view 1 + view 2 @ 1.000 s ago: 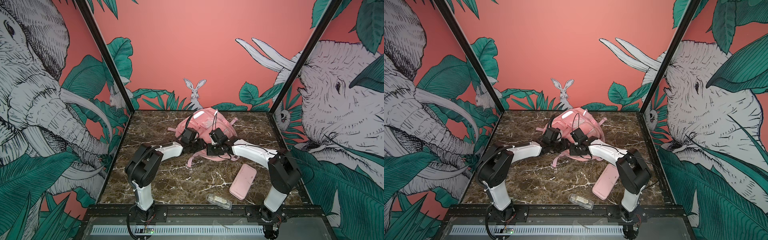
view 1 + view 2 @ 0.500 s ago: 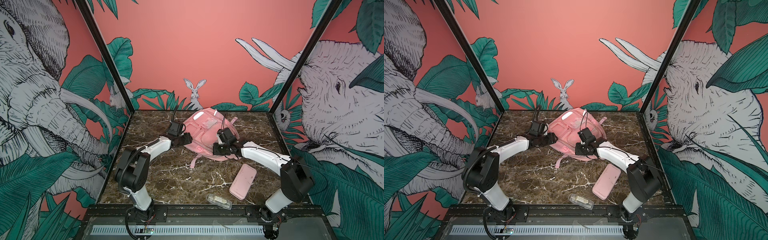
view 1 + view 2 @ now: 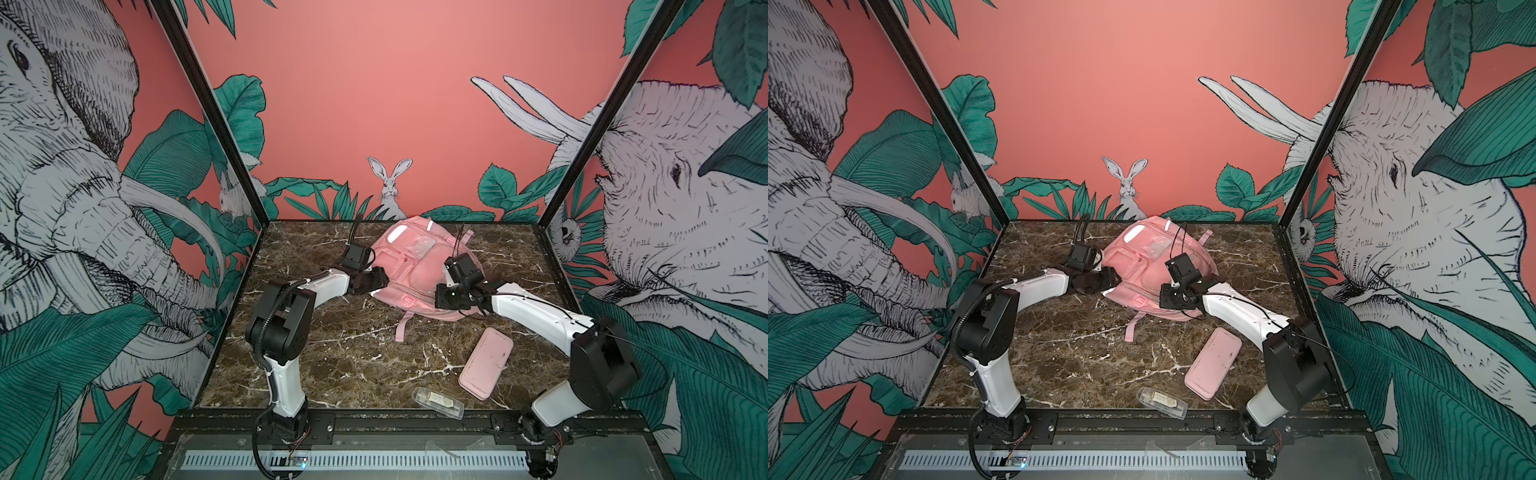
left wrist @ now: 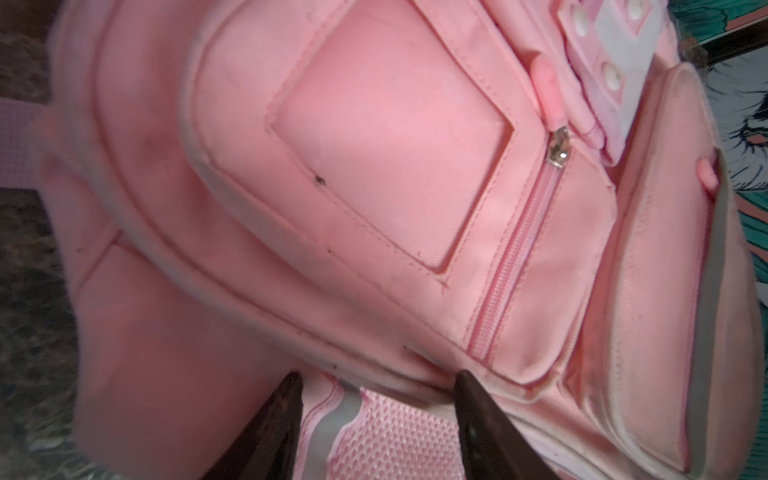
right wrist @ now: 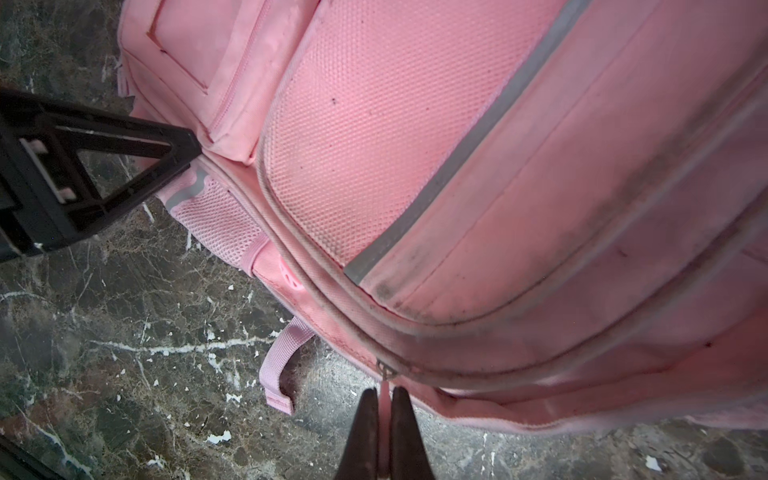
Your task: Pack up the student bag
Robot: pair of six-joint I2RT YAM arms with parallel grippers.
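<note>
Marbled worktop (image 3: 332, 365) carries the student bag (image 3: 415, 266) at mid back edge, its right side partly hidden behind the right arm (image 3: 536, 320). Right gripper (image 5: 384, 391) is pinched closed on a zipper pull (image 5: 385, 409); left gripper (image 4: 376, 380) stands spread, tips against the bag's left seam. Near the front edge lie a pink pencil case (image 3: 486, 363) and a clear packet (image 3: 437, 402), contents unreadable.
</note>
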